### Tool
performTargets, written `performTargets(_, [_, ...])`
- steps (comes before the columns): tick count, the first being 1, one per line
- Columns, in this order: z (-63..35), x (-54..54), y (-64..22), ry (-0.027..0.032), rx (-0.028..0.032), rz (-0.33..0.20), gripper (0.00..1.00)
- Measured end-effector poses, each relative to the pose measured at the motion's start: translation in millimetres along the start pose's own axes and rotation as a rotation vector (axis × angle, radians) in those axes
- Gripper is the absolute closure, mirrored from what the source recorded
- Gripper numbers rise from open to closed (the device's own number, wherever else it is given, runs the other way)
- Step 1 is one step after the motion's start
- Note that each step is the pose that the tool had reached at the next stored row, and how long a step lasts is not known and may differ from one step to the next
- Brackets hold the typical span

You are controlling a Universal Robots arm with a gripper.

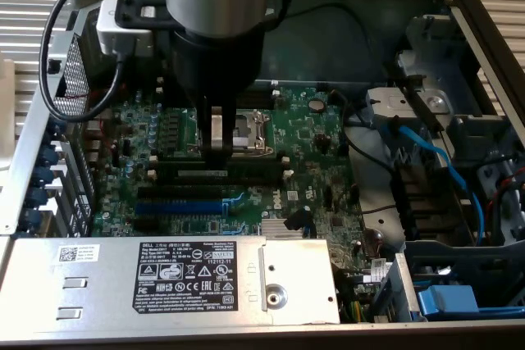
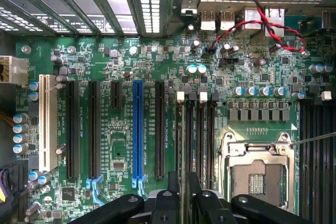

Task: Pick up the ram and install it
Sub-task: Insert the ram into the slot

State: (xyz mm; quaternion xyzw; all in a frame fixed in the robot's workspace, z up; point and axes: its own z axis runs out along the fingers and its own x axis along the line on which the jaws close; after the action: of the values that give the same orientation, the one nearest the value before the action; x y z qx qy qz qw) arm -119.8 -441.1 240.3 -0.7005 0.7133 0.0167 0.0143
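Observation:
The ram (image 1: 223, 172), a thin dark-green stick with a white label strip, stands on edge in the row of long black slots (image 1: 193, 189) on the motherboard, beside the processor socket (image 1: 250, 130). My gripper (image 1: 217, 156) reaches straight down onto its top edge near the middle. In the wrist view the two fingers (image 2: 174, 192) sit close together, and my gripper (image 2: 184, 187) straddles one of the black memory slots (image 2: 199, 135); the jaws are slightly open around the ram's thin edge. The stick's ends and the slot latches beneath it are hard to make out.
A blue expansion slot (image 1: 179, 206) (image 2: 138, 129) lies on the near side of the memory slots. The grey power supply (image 1: 164, 280) borders the board's near side. Blue cables (image 1: 435, 157) and drive bays fill the exterior view's right. Red-black wires (image 2: 262, 22) cross near the rear ports.

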Motion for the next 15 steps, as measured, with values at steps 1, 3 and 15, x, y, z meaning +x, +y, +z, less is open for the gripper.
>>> performTargets(1, [-0.8,-0.1,-1.9,-0.0012,0.0001,0.000,0.79])
performTargets(3, [-2.3,-0.2,-5.7,-0.0031,0.0000,0.000,0.79])
performTargets(15, [-3.1,-0.4,-8.8,-0.0046,-0.0061,0.000,0.79])
